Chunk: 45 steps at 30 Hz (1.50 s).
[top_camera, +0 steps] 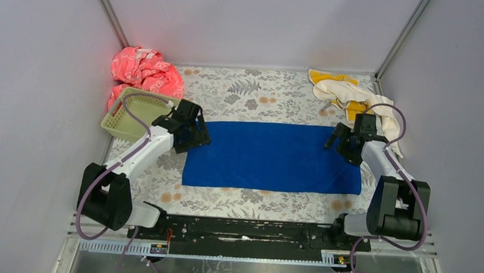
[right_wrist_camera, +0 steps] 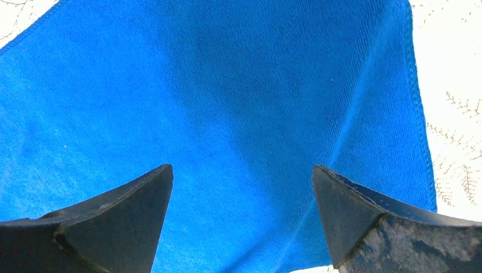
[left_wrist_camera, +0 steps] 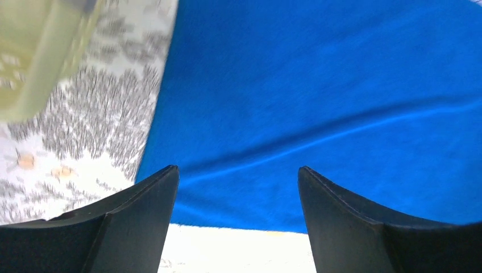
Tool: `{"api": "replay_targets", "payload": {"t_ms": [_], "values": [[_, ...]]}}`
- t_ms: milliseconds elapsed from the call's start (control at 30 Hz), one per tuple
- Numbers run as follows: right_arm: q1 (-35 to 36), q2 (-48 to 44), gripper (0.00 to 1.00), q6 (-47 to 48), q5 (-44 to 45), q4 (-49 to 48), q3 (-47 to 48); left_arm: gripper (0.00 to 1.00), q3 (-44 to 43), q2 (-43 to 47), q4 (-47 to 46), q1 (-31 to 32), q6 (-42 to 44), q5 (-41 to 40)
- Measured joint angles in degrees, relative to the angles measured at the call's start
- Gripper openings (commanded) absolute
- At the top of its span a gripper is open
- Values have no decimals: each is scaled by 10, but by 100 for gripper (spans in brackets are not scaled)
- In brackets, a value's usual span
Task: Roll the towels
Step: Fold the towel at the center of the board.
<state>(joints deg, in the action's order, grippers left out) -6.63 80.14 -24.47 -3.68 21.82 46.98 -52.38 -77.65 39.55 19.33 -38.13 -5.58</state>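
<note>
1. Step in hand, as I judge it: the setup for rolling towel 1 of 3. The blue towel (top_camera: 273, 157) lies spread flat on the patterned bench (top_camera: 254, 90), long side running left to right, and no part of it is rolled yet.
2. The left tool (top_camera: 197, 134) has its jaws apart and holds nothing. It sits at the towel's far left corner. In the left wrist view the towel's side edge runs just beside one finger, and a shallow crease crosses the cloth ahead.
3. The right tool (top_camera: 334, 140) also has its jaws wide apart and empty. It sits at the far right corner, with the hemmed side edge just beside one finger in the right wrist view.
4. Neither tool touches the cloth.
5. The next move likely calls for pinching 1 edge and turning it over onto the cloth. Both ends should move evenly so the roll runs straight.
6. The cream-white towel (top_camera: 354, 92) and yellow-orange towel (top_camera: 330, 77) lie heaped together at the far right corner, well apart from the left tool and near the right arm.
</note>
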Motion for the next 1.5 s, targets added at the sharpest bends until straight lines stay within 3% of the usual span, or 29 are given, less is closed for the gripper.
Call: {"api": "replay_targets", "payload": {"t_ms": [233, 633, 967, 1300, 1433, 1500], "values": [[-30, -40, 99, -31, -1, 11, -49, 81, -105, -28, -23, 0, 81, -30], [-125, -79, 99, -110, 7, -5, -130, 84, -108, -41, -39, -8, 151, -48], [-143, -106, 99, -132, 86, 65, -131, 84, -128, -85, -37, -18, 162, -21], [-145, -103, 98, -93, 82, 58, -36, 79, -251, -217, -23, -30, 173, -12], [-145, -45, 88, -46, 50, 15, 49, 77, -317, -301, -17, -46, 188, -11], [-145, 5, 87, -10, 32, -2, 92, 76, -346, -341, -14, -54, 202, -13]]}}
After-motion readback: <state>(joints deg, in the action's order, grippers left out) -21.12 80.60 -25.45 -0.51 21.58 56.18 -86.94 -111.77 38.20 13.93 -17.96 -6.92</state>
